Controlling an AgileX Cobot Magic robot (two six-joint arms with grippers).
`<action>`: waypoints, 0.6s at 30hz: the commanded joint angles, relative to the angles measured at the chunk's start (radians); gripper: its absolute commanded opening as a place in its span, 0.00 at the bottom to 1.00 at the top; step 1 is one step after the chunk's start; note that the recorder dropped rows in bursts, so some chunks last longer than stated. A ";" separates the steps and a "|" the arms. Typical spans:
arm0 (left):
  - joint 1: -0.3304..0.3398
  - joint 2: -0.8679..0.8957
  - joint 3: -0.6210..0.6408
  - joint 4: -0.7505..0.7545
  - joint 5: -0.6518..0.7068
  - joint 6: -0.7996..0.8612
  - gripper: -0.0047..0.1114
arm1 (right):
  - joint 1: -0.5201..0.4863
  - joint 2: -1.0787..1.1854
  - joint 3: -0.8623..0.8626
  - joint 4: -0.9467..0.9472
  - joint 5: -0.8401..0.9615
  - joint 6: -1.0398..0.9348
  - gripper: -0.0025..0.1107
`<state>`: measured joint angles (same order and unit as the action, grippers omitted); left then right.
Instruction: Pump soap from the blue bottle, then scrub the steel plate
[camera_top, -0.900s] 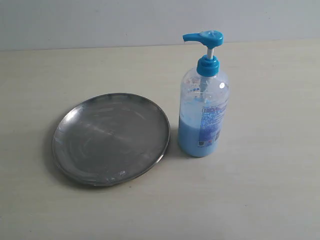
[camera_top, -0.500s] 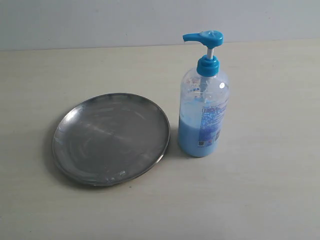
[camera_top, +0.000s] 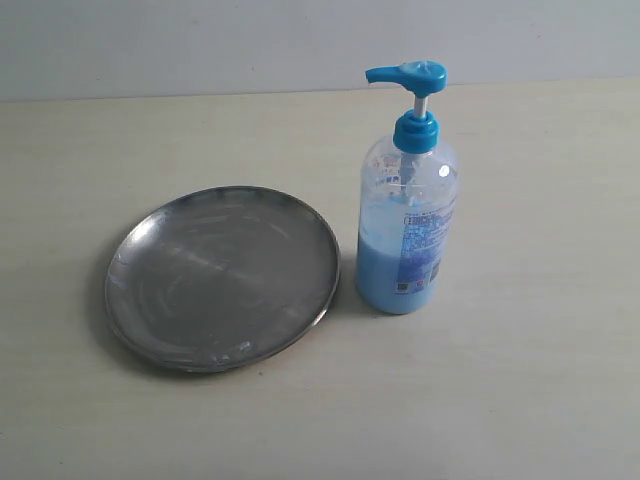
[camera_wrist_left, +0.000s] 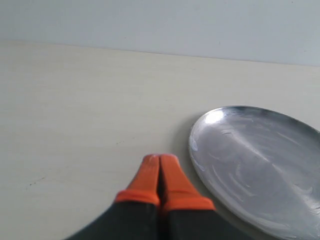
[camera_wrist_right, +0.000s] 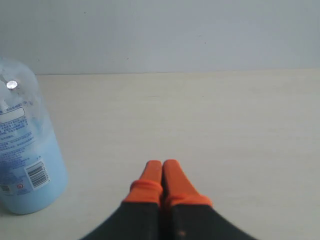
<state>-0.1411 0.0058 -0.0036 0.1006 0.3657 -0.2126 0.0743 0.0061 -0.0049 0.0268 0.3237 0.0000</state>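
The blue bottle (camera_top: 407, 220) stands upright on the table, its blue pump head (camera_top: 408, 75) raised and pointing left; light blue soap (camera_top: 380, 275) fills its lower half. Just left of it lies the steel plate (camera_top: 222, 277), streaky and bare. Neither gripper shows in the exterior view. In the left wrist view my left gripper (camera_wrist_left: 159, 158) is shut, orange fingertips pressed together with nothing between them, beside the steel plate (camera_wrist_left: 260, 165). In the right wrist view my right gripper (camera_wrist_right: 162, 163) is likewise shut and empty, with the blue bottle (camera_wrist_right: 25, 150) off to one side.
The pale wooden table (camera_top: 520, 400) stretches around both objects, ending at a grey wall (camera_top: 200, 40) at the back.
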 joint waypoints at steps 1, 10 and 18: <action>0.002 -0.006 0.004 0.001 -0.009 -0.001 0.04 | -0.004 -0.006 0.005 -0.004 -0.126 0.000 0.02; 0.002 -0.006 0.004 0.001 -0.009 -0.001 0.04 | -0.004 -0.006 0.005 -0.004 -0.348 0.000 0.02; 0.002 -0.006 0.004 0.001 -0.009 -0.001 0.04 | -0.004 -0.006 0.005 -0.004 -0.510 0.000 0.02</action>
<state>-0.1411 0.0058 -0.0036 0.1006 0.3657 -0.2126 0.0743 0.0061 -0.0049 0.0268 -0.1029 0.0000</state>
